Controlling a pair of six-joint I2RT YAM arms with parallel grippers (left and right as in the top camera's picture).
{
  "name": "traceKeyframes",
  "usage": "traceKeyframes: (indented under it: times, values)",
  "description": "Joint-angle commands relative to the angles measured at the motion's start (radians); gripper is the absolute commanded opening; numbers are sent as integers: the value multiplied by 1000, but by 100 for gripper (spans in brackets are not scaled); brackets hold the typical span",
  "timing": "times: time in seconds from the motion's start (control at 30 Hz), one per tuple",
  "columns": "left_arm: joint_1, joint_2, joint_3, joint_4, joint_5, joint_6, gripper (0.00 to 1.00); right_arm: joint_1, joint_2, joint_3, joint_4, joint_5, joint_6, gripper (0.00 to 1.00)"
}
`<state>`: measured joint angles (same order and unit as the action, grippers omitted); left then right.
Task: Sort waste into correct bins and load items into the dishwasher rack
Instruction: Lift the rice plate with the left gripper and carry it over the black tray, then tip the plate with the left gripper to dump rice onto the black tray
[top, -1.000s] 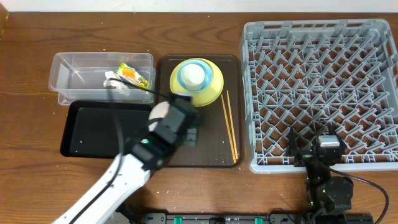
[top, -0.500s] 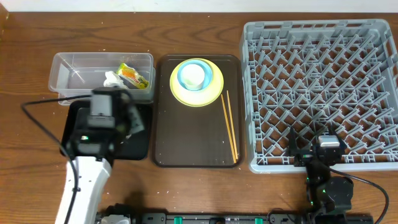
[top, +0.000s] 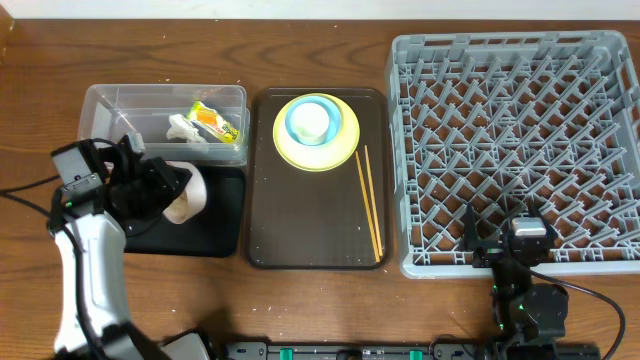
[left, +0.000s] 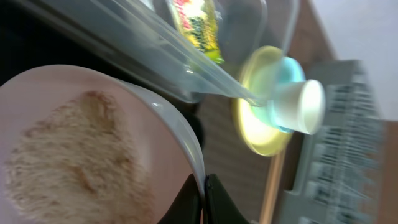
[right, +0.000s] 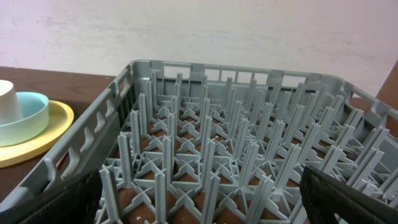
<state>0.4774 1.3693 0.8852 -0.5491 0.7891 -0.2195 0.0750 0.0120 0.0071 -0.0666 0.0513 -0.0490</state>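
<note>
My left gripper (top: 168, 190) is shut on the rim of the white bowl (top: 187, 192), which is tilted on its side over the black tray (top: 218, 222). In the left wrist view the bowl (left: 93, 124) holds a heap of rice (left: 68, 162), and the dark fingers (left: 214, 202) pinch its thin rim. The clear tub (top: 112, 108) holds the snack wrapper (top: 216, 121) and the white napkin (top: 185, 128). A yellow plate (top: 340, 150) carries a blue bowl (top: 296, 130) with a white cup (top: 312, 120) in it. The chopsticks (top: 370, 205) lie beside the plate. My right gripper (right: 202, 199) stands open at the near edge of the grey rack (top: 520, 130).
The plate and chopsticks rest on a dark brown serving tray (top: 305, 225) between the bins and the rack. The rack's upright pegs (right: 205, 155) fill the right wrist view. Bare wooden table (top: 40, 120) lies to the left of the tub.
My left arm has swung left from the brown serving tray to over the black tray, carrying the white bowl, which now lies tipped. The right arm has not moved.
</note>
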Motion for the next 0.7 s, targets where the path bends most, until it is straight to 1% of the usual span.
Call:
traceKeyframes:
  times: [0.0, 0.1, 0.2, 0.27, 0.43, 0.6, 0.67]
  values:
    - [50, 64, 19, 10, 277, 68, 6, -10, -6, -2, -4, -4, -12, 99]
    - [96, 121, 19, 11, 354, 80, 6, -10, -6, -2, -4, -4, -12, 99]
    - [148, 177, 19, 13, 492, 124, 6, -10, -6, -2, -4, -4, -12, 99]
    - [178, 208, 19, 14, 558, 145, 6, -10, -6, -2, -4, -4, -12, 99]
    - [230, 270, 19, 14, 640, 150, 6, -10, -6, -2, -4, -4, -12, 99]
    - [254, 306, 19, 18, 773, 182, 6, -10, -6, -2, -4, -4, -12, 99]
    - [259, 310, 19, 16, 784, 182, 6, -10, -6, -2, -4, -4, -12, 99]
